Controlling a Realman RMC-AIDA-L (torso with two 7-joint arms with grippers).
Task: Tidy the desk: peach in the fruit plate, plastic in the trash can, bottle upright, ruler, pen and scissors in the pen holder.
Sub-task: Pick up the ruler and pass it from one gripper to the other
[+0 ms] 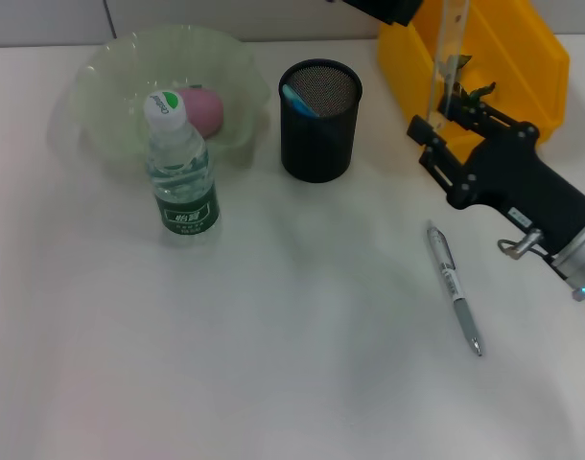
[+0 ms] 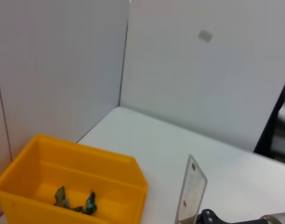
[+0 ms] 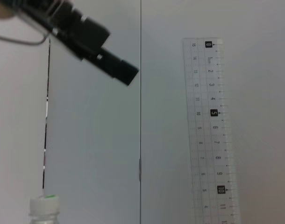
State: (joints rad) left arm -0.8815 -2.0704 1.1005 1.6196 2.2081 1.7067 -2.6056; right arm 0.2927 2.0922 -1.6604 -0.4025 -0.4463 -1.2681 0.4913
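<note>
My right gripper (image 1: 452, 107) is shut on a clear ruler (image 1: 453, 48), holding it upright to the right of the black mesh pen holder (image 1: 319, 120) and in front of the yellow trash can (image 1: 503, 57). The ruler (image 3: 212, 130) stands in the right part of the right wrist view. A blue handle (image 1: 298, 98) shows inside the holder. The silver pen (image 1: 454, 299) lies on the table near my right arm. The peach (image 1: 204, 110) sits in the green fruit plate (image 1: 101, 86). The bottle (image 1: 182, 172) stands upright in front of it. Crumpled plastic (image 2: 74, 203) lies in the trash can (image 2: 110, 175).
My left arm (image 1: 388, 8) hangs high at the back above the trash can, showing only at the head view's top edge. White walls (image 2: 189, 65) close off the table's back and side.
</note>
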